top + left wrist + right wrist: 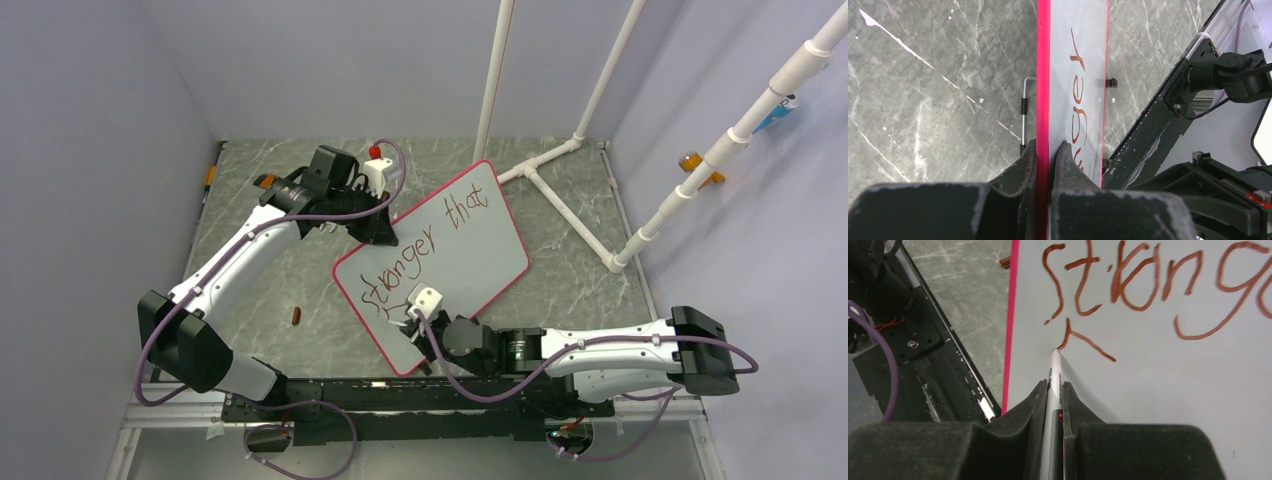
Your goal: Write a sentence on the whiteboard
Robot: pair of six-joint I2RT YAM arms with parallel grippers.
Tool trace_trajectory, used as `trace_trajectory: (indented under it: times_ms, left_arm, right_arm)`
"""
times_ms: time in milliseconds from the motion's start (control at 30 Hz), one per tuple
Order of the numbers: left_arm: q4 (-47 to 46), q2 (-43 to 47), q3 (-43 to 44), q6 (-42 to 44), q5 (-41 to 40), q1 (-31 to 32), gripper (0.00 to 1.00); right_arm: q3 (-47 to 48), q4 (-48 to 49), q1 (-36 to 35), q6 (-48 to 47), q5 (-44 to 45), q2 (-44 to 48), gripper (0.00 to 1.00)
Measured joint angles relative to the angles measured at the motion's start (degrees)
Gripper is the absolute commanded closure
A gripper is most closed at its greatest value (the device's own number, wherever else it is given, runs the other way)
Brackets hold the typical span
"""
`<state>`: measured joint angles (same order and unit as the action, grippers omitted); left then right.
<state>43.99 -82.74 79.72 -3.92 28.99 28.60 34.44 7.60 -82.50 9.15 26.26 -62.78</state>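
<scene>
The whiteboard (pixel 470 250) lies tilted on the marble table, white with a pink-red rim. The sentence (pixel 415 250) reads "stronger that" in dark-red marker, and a short new stroke sits below the "st". My left gripper (pixel 385 232) is shut on the board's far-left rim; in the left wrist view its jaws (pixel 1047 146) clamp the pink edge of the whiteboard (pixel 1083 30) beside the lettering (pixel 1079 95). My right gripper (pixel 410 318) is shut on a white marker (pixel 1054 377), whose tip touches the whiteboard (pixel 1173 390) at the new stroke under the sentence (pixel 1148 285).
A small dark-red cap (pixel 296 317) lies on the table left of the board. A white PVC pipe frame (pixel 560 165) stands at the back right. A black rail (pixel 400 395) runs along the near edge. A wire stand (pixel 1024 105) sits by the board's rim.
</scene>
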Motion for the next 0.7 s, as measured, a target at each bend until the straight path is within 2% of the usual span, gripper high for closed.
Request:
trace_trajectory:
  times_ms: [400, 700]
  left_arm:
    - [-0.2, 0.0, 0.0, 0.5, 0.1, 0.0, 1.0]
    - [-0.4, 0.0, 0.0, 0.8, 0.2, 0.0, 1.0]
  right_arm:
    - [3.8, -8.7, -9.6, 4.4, 5.3, -7.6, 1.0]
    - [6.9, -12.7, -10.9, 5.6, 7.4, -10.2, 1.0]
